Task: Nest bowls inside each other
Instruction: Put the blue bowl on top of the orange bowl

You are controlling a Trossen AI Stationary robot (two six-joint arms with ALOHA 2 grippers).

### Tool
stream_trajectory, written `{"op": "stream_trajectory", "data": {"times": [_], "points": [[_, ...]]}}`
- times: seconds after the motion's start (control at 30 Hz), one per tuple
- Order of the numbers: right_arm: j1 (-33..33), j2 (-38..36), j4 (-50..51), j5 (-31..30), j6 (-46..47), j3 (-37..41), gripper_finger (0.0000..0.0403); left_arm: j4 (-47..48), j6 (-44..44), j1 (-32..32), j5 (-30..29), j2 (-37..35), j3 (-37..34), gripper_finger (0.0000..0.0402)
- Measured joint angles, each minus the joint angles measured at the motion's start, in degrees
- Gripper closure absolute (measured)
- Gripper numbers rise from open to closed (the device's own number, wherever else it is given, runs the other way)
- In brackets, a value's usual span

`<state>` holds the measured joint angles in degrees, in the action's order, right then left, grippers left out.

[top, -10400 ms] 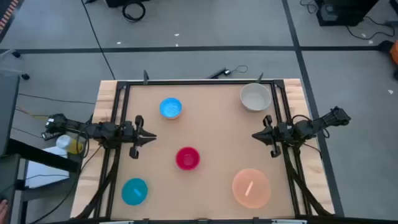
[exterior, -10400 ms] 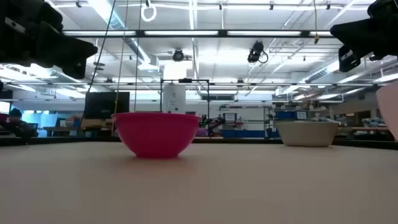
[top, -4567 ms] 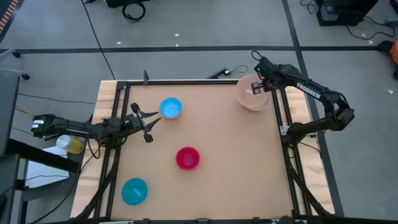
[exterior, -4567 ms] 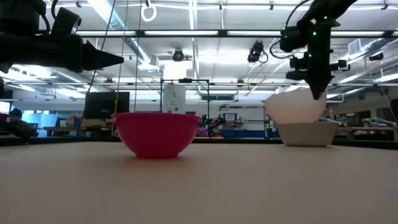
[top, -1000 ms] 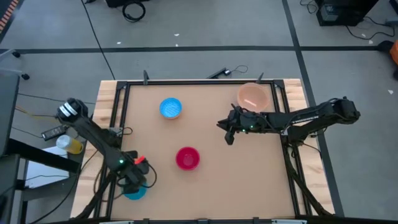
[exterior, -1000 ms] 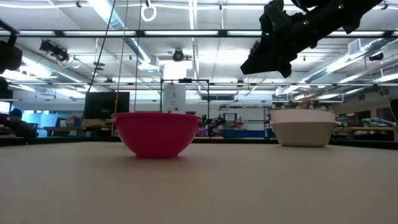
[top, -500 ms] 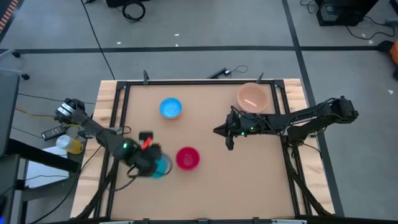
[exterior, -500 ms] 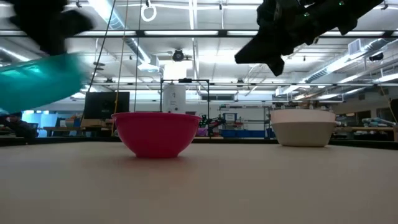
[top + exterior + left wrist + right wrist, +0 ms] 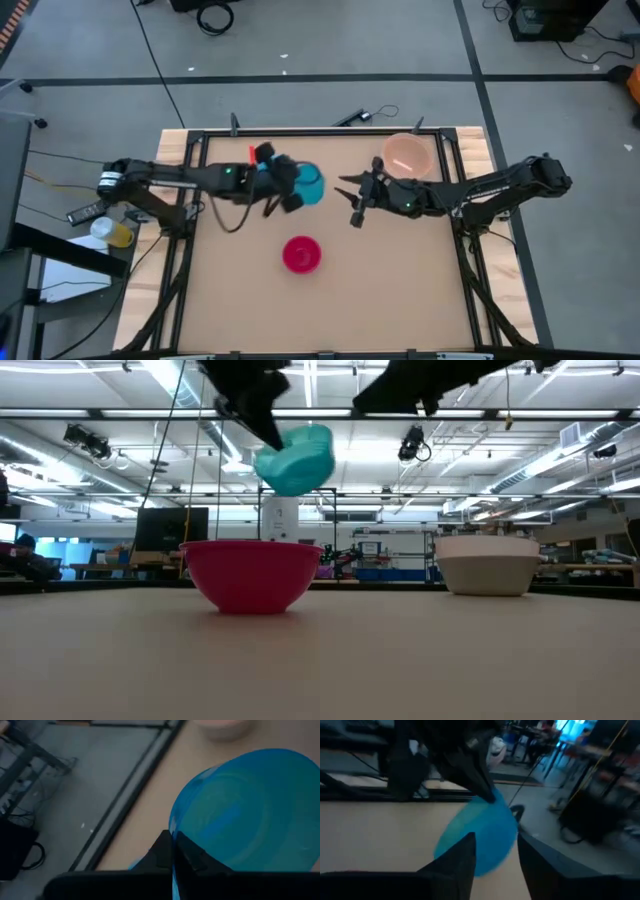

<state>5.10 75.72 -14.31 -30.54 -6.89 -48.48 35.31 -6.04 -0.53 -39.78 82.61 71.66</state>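
One teal bowl (image 9: 308, 185) pinched aloft by left claw (image 9: 285, 187), right claw (image 9: 352, 198) spread just beside.

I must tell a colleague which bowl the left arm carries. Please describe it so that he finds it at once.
Look at the far half of the table, near its middle. There the left gripper holds the teal bowl in the air by its rim, tilted on its side. It is the only bowl off the table; the magenta bowl rests on it.

Evenly bright from overhead ceiling strips (image 9: 300, 412); motion blur on the teal bowl (image 9: 296, 458); both wrist views soft and smeared
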Motion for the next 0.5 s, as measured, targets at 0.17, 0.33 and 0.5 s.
{"op": "stream_trajectory", "data": {"times": [0.17,0.33,0.5], "points": [[-2.4,1.1,0.3,-2.1,-5.2,-2.2,0.0212,-12.0,5.5,-2.6,0.1,4.6,0.0,0.0398],[-5.7,1.1,5.0,-1.4,-3.8,-2.2,0.0202,-19.1,5.9,-2.9,0.2,7.3,0.0,0.0397],[-8.8,1.1,11.4,-0.7,0.5,-2.3,0.0217,-20.7,5.8,-2.9,0.0,7.9,-0.1,0.0396]]}}
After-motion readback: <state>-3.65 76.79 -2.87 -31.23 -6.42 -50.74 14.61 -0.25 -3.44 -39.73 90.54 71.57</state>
